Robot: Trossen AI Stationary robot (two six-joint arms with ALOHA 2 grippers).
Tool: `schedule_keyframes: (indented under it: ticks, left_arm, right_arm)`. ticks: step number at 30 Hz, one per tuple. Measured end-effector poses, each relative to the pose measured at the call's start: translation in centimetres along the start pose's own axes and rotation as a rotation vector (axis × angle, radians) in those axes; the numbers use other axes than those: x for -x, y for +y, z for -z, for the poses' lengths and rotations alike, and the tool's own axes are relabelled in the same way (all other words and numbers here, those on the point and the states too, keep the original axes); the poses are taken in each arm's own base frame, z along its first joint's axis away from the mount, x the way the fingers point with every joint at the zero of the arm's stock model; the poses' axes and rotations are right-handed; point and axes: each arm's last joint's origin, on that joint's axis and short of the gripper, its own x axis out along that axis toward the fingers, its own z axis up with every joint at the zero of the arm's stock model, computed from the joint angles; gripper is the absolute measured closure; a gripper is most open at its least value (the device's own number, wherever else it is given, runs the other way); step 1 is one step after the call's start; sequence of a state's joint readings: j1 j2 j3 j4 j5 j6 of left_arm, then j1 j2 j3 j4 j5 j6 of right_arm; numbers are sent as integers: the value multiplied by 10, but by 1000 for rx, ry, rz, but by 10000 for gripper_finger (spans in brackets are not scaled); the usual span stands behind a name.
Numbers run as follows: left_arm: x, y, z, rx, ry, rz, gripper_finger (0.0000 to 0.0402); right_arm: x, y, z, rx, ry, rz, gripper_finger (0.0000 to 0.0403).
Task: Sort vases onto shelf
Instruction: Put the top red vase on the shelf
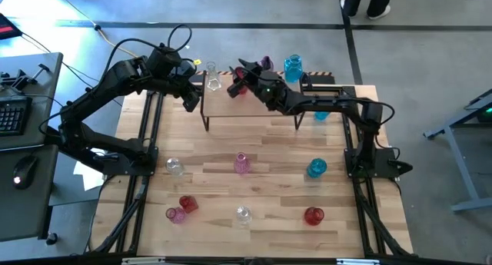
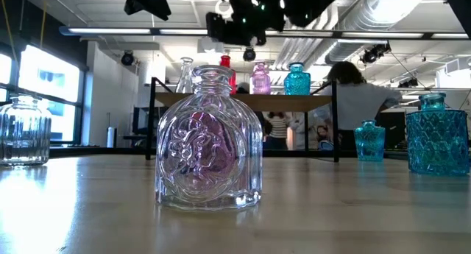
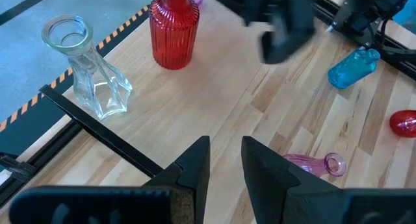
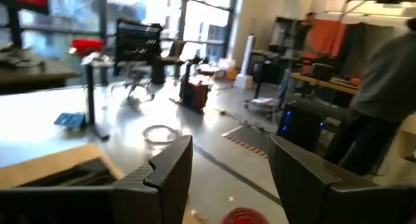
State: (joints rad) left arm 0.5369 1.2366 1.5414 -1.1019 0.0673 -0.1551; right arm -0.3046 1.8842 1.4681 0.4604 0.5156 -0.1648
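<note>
A: Progress?
B: Four vases on the shelf (image 1: 254,111); about eight left on the table (image 1: 269,184).
A: Grippers?
B: Right gripper (image 1: 240,78) spread above the red vase (image 3: 174,30); left gripper (image 3: 224,162) slightly parted, empty.

A grey concrete floor (image 1: 430,57) surrounds the slatted table (image 1: 269,196). Left of the table, a dark desk (image 1: 27,134) carries a keyboard (image 1: 11,115) and mouse (image 1: 24,171). Beyond the table, bright windows (image 2: 51,77) and exposed ceiling ducts (image 2: 397,18) show.

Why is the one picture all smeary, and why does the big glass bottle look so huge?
Right wrist view: the room is smeared by motion blur. Low view: the clear vase sits right by the lens, so it looms large, while the shelf behind looks small. High view: strong glare on the floor at upper left.
</note>
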Motion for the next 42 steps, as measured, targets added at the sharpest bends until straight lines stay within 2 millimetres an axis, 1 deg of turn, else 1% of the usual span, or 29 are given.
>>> schedule_keyframes:
  ticks: [4,8,11,14,17,21,25,30,34,42]
  left_arm:
    - [0,0,0,-1,0,0,321]
    - [0,0,0,-1,0,0,321]
    - [0,0,0,-2,-1,0,321]
    - [0,0,0,-11,0,0,321]
    - [0,0,0,-18,0,0,321]
    - [0,0,0,-19,0,0,321]
    - [0,0,0,-19,0,0,321]
    - [0,0,0,-19,0,0,321]
    - [0,0,0,-19,0,0,321]
    - [0,0,0,-18,0,0,321]
  right_arm:
    - [10,4,-18,52,86,-43,217]
    - [17,7,-23,105,188,-90,222]
    - [22,8,-19,145,265,-147,236]
    - [24,9,-13,121,330,-197,253]
    - [25,11,-12,103,344,-249,268]
    - [25,11,-10,106,353,-258,281]
    - [23,5,-7,106,383,-246,290]
    - [19,-7,4,88,473,-234,310]
    - [16,-14,5,88,474,-238,321]
    - [12,-21,6,84,472,-240,323]
